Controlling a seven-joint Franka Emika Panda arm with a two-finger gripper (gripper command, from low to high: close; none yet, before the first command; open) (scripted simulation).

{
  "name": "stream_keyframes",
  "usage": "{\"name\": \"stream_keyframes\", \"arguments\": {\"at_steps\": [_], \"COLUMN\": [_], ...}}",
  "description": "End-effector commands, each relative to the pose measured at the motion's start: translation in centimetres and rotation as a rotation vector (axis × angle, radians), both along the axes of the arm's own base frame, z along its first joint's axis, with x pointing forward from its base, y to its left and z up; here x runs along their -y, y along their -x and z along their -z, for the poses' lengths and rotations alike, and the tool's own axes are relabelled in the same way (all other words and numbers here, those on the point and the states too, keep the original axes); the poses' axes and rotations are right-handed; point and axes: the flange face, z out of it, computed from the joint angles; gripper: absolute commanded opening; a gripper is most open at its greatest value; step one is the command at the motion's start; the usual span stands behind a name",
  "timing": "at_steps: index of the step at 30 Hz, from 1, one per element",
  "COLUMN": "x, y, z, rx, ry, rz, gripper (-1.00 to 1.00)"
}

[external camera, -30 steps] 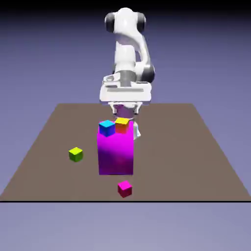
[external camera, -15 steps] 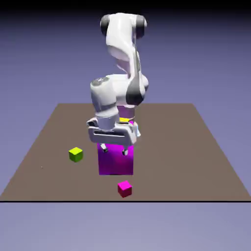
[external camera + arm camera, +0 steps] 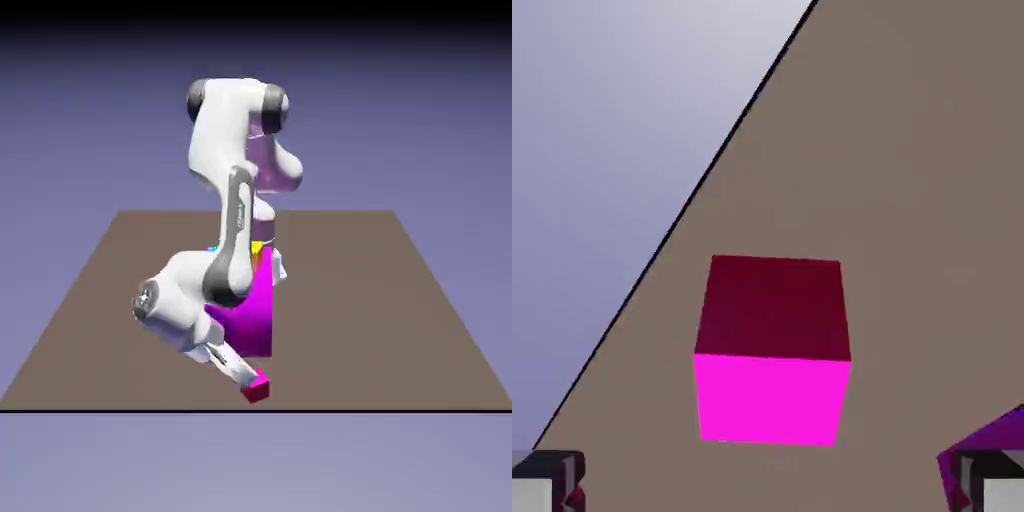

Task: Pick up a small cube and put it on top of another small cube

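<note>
While the small cube (image 3: 772, 350) is sitting on the table (image 3: 400, 300) near its front edge, just ahead of the tall block (image 3: 255, 310), I am lining the gripper (image 3: 772, 480) up over it, fingers spread wide to either side. This looks like the approach before the grasp. Next I am needing to drop straight down until the fingers are flanking the cube, then close.

Four small cubes (image 3: 257, 389), one tall block (image 3: 250, 310)

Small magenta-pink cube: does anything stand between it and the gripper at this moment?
Nothing visible does. In the hand view the small magenta-pink cube sits on bare table ahead of the gripper, centred between its two fingertips, with open space around it. The exterior view shows the gripper right at the cube.
</note>
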Motion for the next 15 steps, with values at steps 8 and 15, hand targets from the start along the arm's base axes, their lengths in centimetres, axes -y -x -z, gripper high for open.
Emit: {"name": "stream_keyframes", "arguments": {"at_steps": [8,15], "x": [0.1,10.7], "y": [0.1,7.2], "z": [0.0,-0.2], "rx": [-0.001,-0.048], "ry": [0.000,0.038], "rz": [0.002,0.189], "gripper": [-1.00,-1.00]}}
